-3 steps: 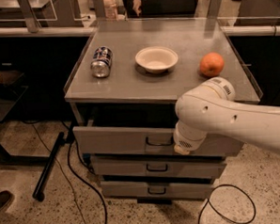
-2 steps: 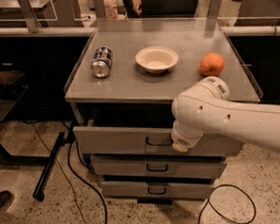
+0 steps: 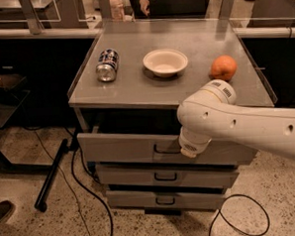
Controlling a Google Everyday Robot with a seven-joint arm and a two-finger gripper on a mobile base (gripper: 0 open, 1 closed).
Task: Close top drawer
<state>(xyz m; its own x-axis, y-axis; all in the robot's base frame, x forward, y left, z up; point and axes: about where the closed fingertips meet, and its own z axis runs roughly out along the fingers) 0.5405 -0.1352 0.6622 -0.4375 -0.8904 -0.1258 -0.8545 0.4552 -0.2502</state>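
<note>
Since a second ago, your white arm (image 3: 237, 122) has edged a little to the left across the cabinet front, while the top drawer (image 3: 124, 147) looks to sit where it did: pulled out from under the worktop (image 3: 136, 88), with a dark gap showing above its tall front panel.

You will find the pincer (image 3: 190, 148) at the low end of the arm's bulky white joint. It is up against the top drawer's front panel, just right of the small dark handle (image 3: 164, 150) and overlapping its right end. You cannot tell from this view whether it is released or clenched, nor whether it has hold of anything.

Below the top drawer, the two shorter drawers are pushed further in: the middle drawer (image 3: 140, 176) and the bottom drawer (image 3: 137, 197), each with a like handle at its centre.

On the worktop, a drink can (image 3: 107, 65) lies on its side at the left, a white bowl (image 3: 165, 63) stands upright in the middle, and an orange (image 3: 223, 68) sits at the right, just behind the arm's joint. All three are well apart from one another.

Black cables (image 3: 87, 192) trail over the speckled floor to the left of the cabinet.
</note>
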